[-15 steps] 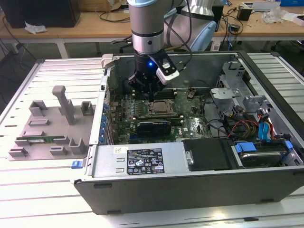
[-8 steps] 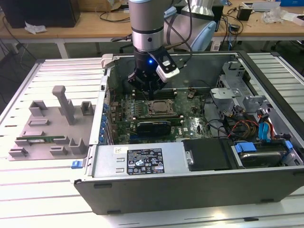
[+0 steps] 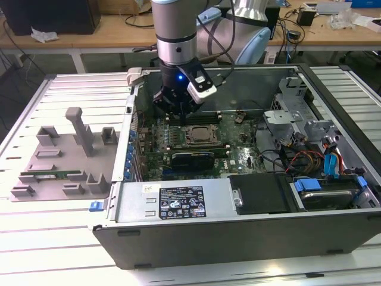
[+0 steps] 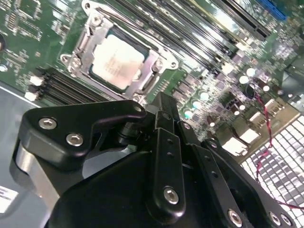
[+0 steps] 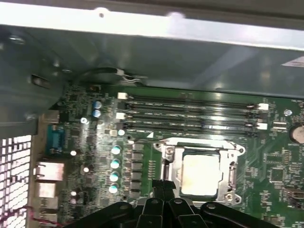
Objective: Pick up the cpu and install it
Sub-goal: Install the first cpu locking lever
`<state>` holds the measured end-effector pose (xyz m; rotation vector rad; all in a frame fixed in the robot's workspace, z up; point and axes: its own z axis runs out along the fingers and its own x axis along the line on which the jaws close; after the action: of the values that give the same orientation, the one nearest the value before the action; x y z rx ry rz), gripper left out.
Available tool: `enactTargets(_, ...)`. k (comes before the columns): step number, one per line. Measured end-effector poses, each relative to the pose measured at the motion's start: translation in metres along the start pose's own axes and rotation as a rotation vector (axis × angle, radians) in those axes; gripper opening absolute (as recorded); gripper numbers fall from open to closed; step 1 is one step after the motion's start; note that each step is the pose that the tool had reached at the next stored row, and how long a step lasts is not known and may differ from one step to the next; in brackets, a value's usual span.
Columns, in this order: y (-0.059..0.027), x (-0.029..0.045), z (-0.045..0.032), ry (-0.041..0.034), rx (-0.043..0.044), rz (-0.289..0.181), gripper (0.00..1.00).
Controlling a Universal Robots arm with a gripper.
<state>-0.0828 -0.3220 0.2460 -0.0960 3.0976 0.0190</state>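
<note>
Our claw (image 3: 178, 110) hangs low inside the open computer case (image 3: 178, 238), just above the motherboard (image 3: 244, 156) and towards the case's far wall. In the first wrist view its fingertips (image 5: 161, 187) look clenched together with nothing between them. In that same view we see the cpu (image 5: 200, 173) already lying flat in its socket (image 5: 171, 164). The socket's metal frame rings it, the memory slots (image 5: 190, 114) run alongside, and the claw's tip is just beside it without touching.

We judge the chip light, stiff and thin. Its smooth metal lid would slip under a careless pinch, and the delicate contacts underneath would tolerate no tilt or sideways scrape. We would take hold of it only by two opposite edges, kept level, and never bear on the socket frame. The case itself rests on the slatted bench (image 3: 77, 89).
</note>
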Motion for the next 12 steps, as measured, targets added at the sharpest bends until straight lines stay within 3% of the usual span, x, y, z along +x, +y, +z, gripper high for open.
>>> enactTargets(1, 0.0002, 0.0034, -0.0001, -0.0001, -0.0001, 0.0, 0.11)
enactTargets(2, 0.0004, 0.0065, -0.0002, -0.0003, -0.0064, 0.0, 0.11)
enactTargets(5, 0.0003, 0.0097, -0.0003, -0.0037, -0.0585, 0.002, 0.11)
enactTargets(6, 0.0003, 0.0114, -0.0004, -0.0051, -0.0818, 0.003, 0.11)
enactTargets(7, 0.0005, 0.0152, -0.0006, -0.006, -0.0976, 0.004, 0.11)
enactTargets(8, 0.0007, 0.0189, -0.0007, -0.0067, -0.1058, 0.004, 0.11)
enactTargets(10, 0.0009, 0.0225, -0.0008, -0.0071, -0.1135, 0.005, 0.11)
enactTargets(11, 0.0015, 0.0323, -0.0012, -0.01, -0.1605, 0.007, 0.11)
enactTargets(12, 0.0016, 0.0326, -0.0012, -0.0131, -0.2099, 0.009, 0.11)
